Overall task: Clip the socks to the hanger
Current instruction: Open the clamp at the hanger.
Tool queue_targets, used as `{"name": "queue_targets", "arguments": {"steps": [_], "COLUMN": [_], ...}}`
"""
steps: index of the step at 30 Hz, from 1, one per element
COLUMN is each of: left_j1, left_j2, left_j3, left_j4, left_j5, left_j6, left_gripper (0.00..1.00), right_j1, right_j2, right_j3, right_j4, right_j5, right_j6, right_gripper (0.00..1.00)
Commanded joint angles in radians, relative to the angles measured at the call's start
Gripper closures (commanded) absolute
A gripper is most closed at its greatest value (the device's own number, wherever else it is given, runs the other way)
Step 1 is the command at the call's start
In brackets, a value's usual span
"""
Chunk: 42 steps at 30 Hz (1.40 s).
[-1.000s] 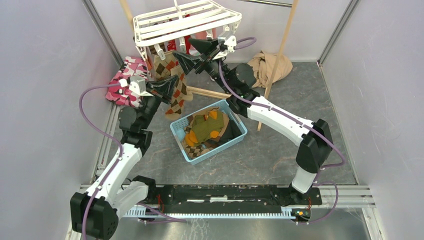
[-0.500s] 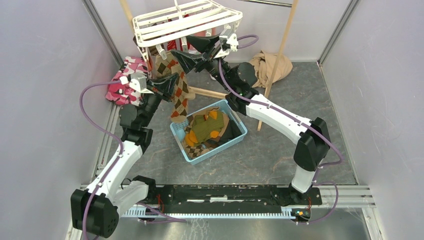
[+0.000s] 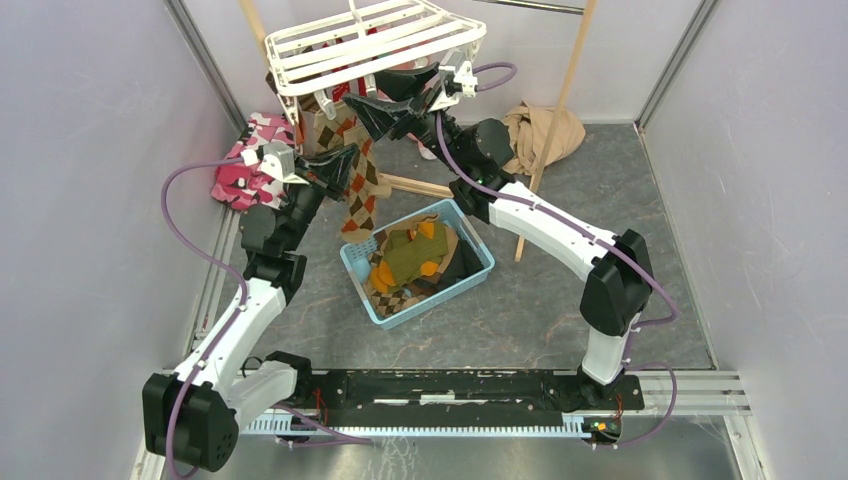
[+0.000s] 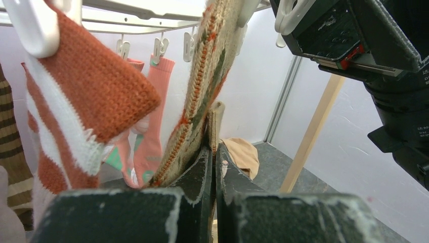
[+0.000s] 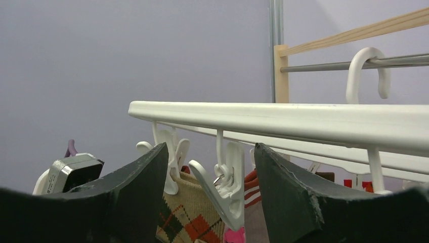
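Observation:
The white hanger (image 3: 370, 45) hangs at the back with several socks clipped under it. My left gripper (image 3: 340, 165) is shut on the edge of a brown-orange-cream argyle sock (image 4: 202, 91), which it holds up just under the frame. That sock's top reaches a clip (image 4: 245, 10). My right gripper (image 5: 211, 148) is open under the hanger bar (image 5: 283, 119), its jaws on either side of a white clip (image 5: 227, 187) without touching it. The argyle sock (image 5: 192, 212) shows behind that clip. An orange-and-white striped sock (image 4: 76, 96) and pink socks (image 4: 152, 126) hang nearby.
A blue basket (image 3: 470, 270) below the hanger holds more socks (image 3: 410, 255). A pink camouflage garment (image 3: 250, 160) lies at the left and a beige cloth (image 3: 540, 130) at the back right. Wooden rack poles (image 3: 560, 100) stand beside the hanger.
My right gripper has barely moved under the hanger and its jaws have narrowed around a clip. My left gripper still holds the argyle sock in place.

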Motion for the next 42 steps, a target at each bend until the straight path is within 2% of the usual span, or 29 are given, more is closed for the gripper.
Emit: {"name": "queue_targets", "arguments": {"steps": [1, 22, 42], "left_j1": [0.002, 0.01, 0.014], "left_j2": [0.002, 0.028, 0.028], "left_j3": [0.043, 0.052, 0.047], "left_j4": [0.04, 0.067, 0.077], "left_j5": [-0.01, -0.005, 0.002], "left_j6": [0.045, 0.022, 0.015], "left_gripper": [0.98, 0.98, 0.98], "right_j1": [-0.008, -0.022, -0.023], "right_j2": [0.001, 0.012, 0.031], "right_j3": [0.048, 0.067, 0.101], "right_j4": [0.053, 0.069, 0.01], "right_j5": [-0.033, -0.088, -0.089], "right_j6": [0.015, 0.023, 0.023], "right_gripper": [0.32, 0.44, 0.42]}}
